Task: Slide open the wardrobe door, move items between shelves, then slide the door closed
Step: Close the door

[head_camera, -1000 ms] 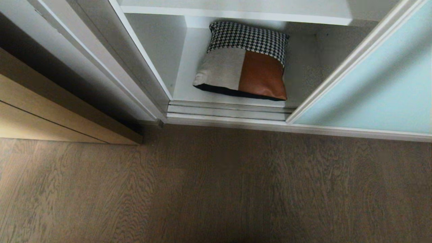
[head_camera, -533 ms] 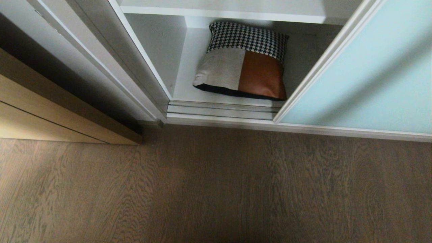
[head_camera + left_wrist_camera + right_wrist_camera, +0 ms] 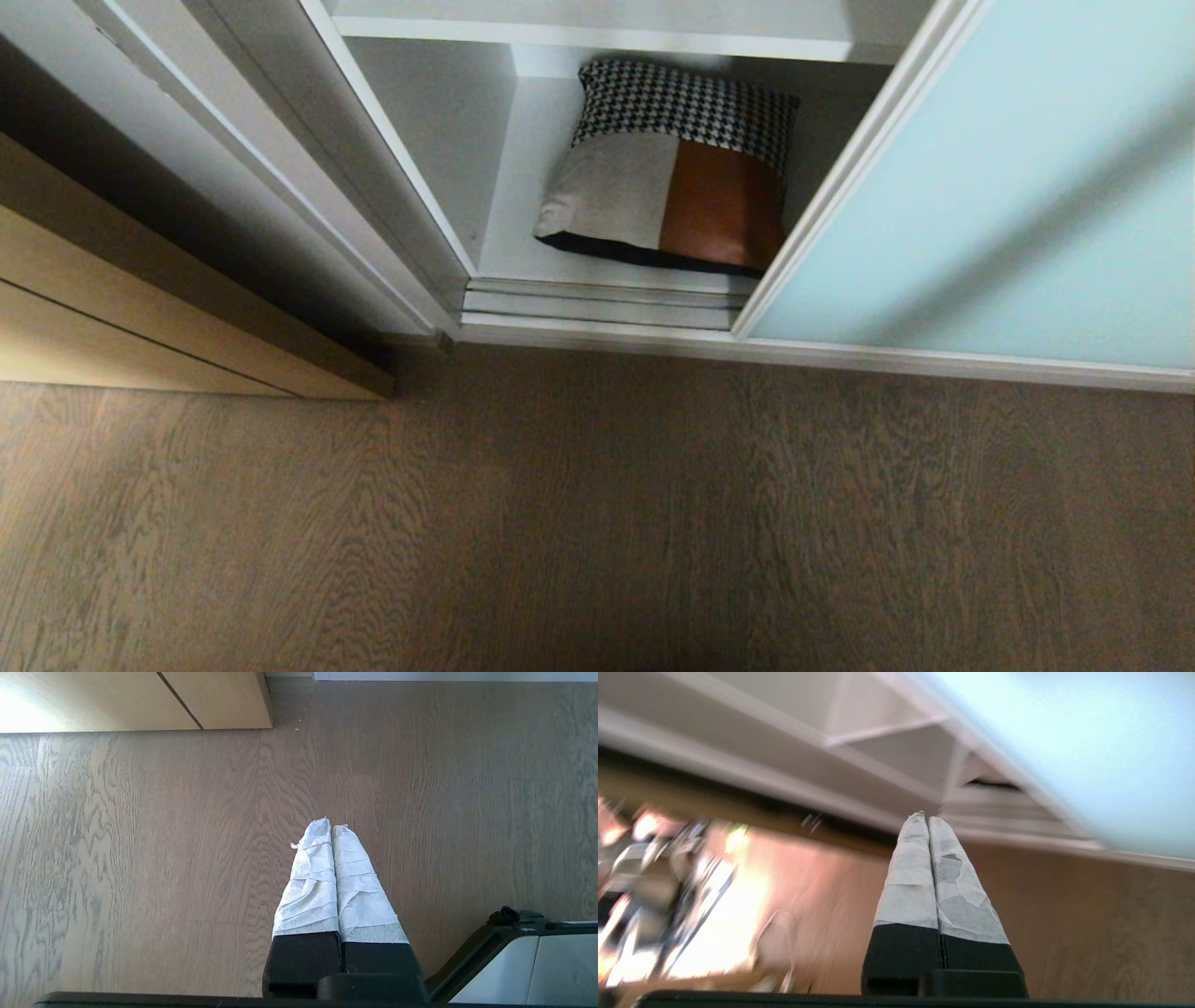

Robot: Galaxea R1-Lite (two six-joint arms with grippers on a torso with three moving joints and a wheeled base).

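The sliding wardrobe door (image 3: 990, 187), a frosted pale blue-green panel in a silver-white frame, stands partly across the opening, and its edge covers the cushion's right corner. The patchwork cushion (image 3: 667, 173) leans on the lowest white shelf (image 3: 523, 215), under another shelf (image 3: 607, 23). Neither arm shows in the head view. My right gripper (image 3: 927, 817) is shut and empty, pointing toward the wardrobe's bottom track, with the door (image 3: 1064, 732) beside it. My left gripper (image 3: 331, 825) is shut and empty, hanging over the floor.
Grey-brown wood-grain floor (image 3: 597, 523) fills the foreground. A tan wooden door (image 3: 112, 317) stands at the left beside the wardrobe's white side panel (image 3: 280, 168). The silver bottom track (image 3: 597, 308) runs along the opening. Part of my base (image 3: 523, 961) shows near the left gripper.
The sliding door has moved left across the opening, narrowing the gap and now covering the cushion's right corner. The cushion has not moved.
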